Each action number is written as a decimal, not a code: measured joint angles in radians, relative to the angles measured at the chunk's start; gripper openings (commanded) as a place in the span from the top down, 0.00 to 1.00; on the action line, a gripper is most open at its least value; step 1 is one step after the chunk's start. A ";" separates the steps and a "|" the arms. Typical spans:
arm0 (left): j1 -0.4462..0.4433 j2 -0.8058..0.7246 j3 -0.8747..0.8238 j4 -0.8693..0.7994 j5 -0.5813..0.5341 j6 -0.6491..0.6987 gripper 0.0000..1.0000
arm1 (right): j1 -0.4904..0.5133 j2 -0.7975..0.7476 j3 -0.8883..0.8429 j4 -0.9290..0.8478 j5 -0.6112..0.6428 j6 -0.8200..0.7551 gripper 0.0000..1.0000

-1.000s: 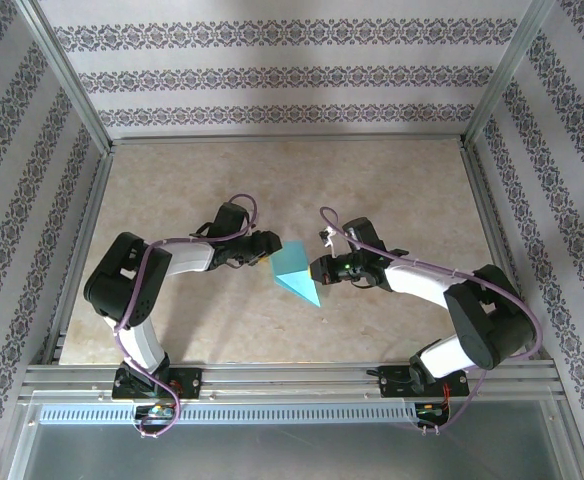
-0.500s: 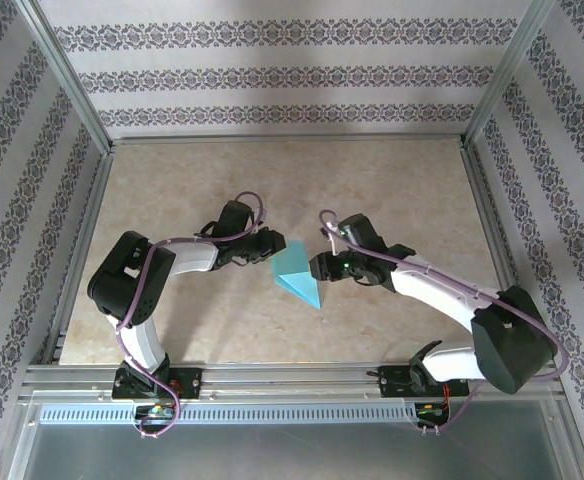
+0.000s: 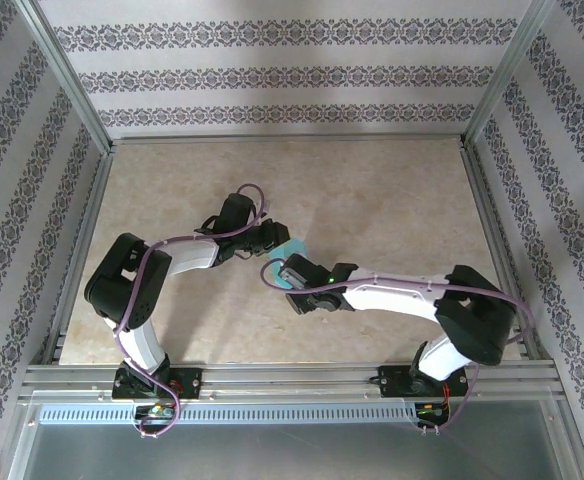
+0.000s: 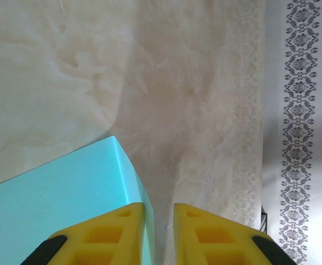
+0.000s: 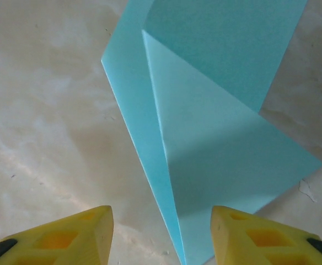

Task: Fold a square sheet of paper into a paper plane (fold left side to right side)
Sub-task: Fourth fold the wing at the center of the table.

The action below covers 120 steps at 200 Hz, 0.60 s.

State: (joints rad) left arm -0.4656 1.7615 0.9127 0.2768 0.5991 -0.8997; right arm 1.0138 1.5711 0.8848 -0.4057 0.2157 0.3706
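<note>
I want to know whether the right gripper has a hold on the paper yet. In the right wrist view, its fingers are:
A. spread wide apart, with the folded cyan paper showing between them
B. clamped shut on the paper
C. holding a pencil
A: the right gripper has its yellow fingers far apart, and the folded cyan paper shows in the gap, not pinched between them.

Far quarter of beige marbled tabletop free, also left & right margins toward the back. Centre blocked: left gripper & right gripper crowd folded cyan paper sheet. White right forearm bars near-right. Patterned walls bound 3 sides.
</note>
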 measured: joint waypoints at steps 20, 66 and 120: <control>0.000 -0.003 0.003 -0.002 0.000 0.000 0.79 | 0.012 0.052 0.031 -0.007 0.045 0.004 0.51; 0.000 -0.003 0.003 -0.008 0.000 0.000 0.79 | 0.017 0.097 0.053 -0.024 0.120 0.024 0.58; 0.000 -0.003 0.004 -0.034 -0.006 0.001 0.78 | 0.017 0.097 0.053 -0.039 0.143 0.042 0.72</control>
State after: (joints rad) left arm -0.4660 1.7584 0.9169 0.2428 0.5930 -0.8989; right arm 1.0306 1.6680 0.9379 -0.4442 0.3592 0.4129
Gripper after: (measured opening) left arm 0.217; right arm 0.305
